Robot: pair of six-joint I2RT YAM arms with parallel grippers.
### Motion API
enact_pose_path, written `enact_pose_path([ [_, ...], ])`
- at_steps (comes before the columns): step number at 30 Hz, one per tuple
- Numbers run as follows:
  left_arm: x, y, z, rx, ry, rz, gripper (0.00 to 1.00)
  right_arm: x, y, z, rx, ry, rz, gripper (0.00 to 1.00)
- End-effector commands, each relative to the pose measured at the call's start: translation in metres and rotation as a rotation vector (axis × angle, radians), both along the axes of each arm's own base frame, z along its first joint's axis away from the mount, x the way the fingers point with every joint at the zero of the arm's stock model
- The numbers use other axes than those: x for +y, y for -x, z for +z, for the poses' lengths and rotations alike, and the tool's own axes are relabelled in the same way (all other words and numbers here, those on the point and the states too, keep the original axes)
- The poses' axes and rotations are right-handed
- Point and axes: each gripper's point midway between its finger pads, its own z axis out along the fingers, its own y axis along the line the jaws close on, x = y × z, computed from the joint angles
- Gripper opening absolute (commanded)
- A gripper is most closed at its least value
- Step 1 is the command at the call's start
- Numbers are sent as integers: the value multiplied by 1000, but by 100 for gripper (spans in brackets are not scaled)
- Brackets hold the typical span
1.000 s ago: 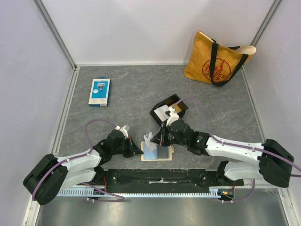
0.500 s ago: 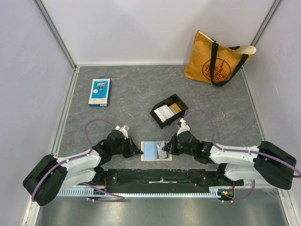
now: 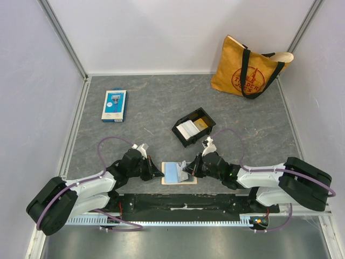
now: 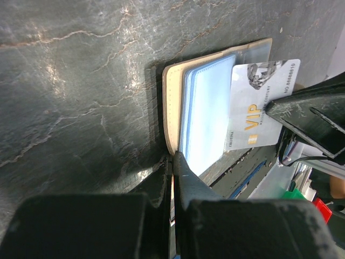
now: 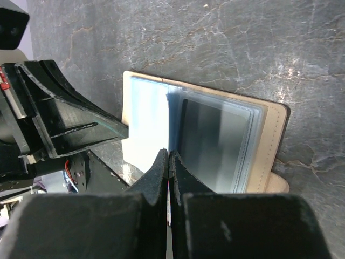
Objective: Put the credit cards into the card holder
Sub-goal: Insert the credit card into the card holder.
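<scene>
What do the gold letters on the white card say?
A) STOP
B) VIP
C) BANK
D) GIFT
B: the left wrist view shows gold VIP letters on the white card, which is held over the open card holder.

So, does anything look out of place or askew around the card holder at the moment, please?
Only the white VIP card: pinched in the right pincer, it lies slightly tilted against the card holder, not under a clear sleeve but with its whole face uncovered. Nothing looks spilled or damaged.
</scene>
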Motion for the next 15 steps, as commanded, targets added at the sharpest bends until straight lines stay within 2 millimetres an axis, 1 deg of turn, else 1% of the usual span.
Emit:
enact_pose_path([
  [1, 4, 2, -7, 16, -30, 9, 2, 7, -6, 2, -4, -41, -23, 0],
  [6, 4, 3, -7, 20, -29, 9, 2, 3, -7, -3, 9, -31, -45, 0],
  [12, 5, 3, -7, 21, -23, 13, 2, -9, -8, -9, 27, -13, -98, 0],
  [15, 4, 3, -6, 20, -19, 14, 2, -11, -6, -12, 37, -20, -102, 0],
])
